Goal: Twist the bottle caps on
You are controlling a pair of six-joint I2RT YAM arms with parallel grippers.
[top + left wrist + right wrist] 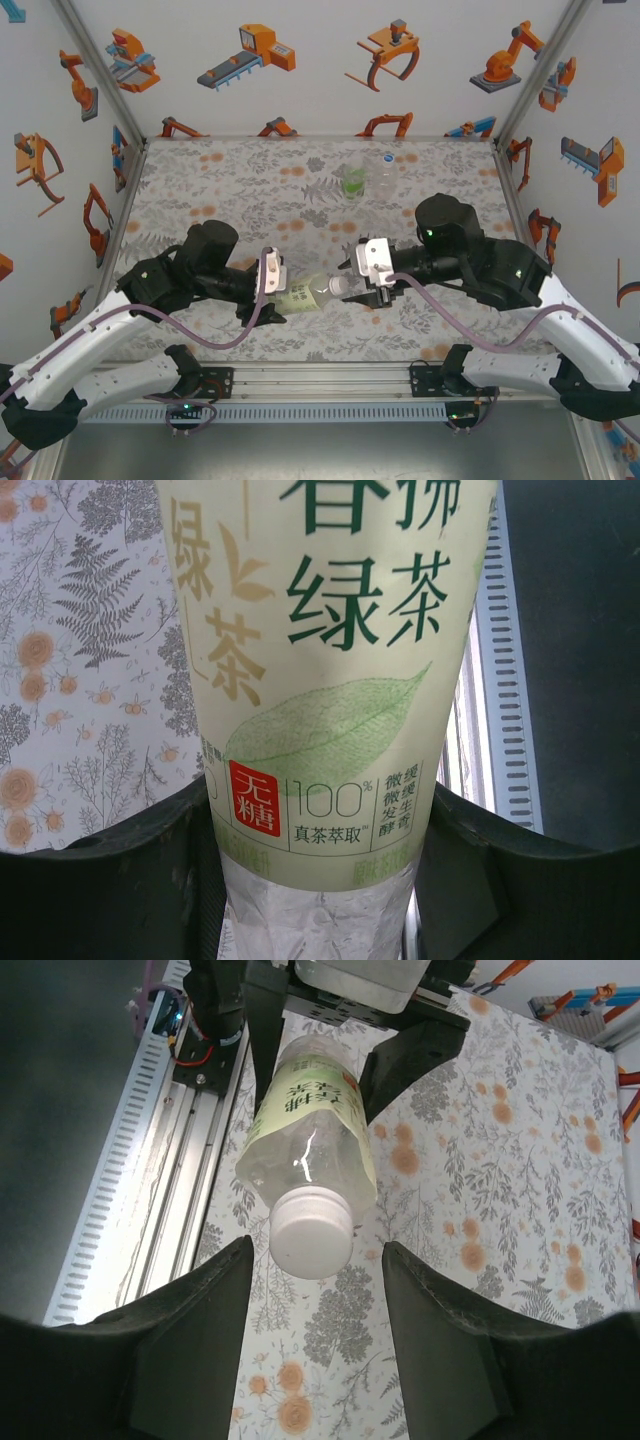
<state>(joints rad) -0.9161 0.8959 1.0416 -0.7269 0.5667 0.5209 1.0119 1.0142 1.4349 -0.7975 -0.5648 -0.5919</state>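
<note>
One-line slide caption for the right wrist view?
Left gripper holds the pale green tea bottle, its white cap sitting just in front of the open right gripper.

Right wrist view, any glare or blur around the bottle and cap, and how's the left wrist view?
Right wrist view: white glare streak on the bottle, cap sharp, right fingers dark and soft, rail blown out; left wrist view: label crisp, left fingers underexposed.
</note>
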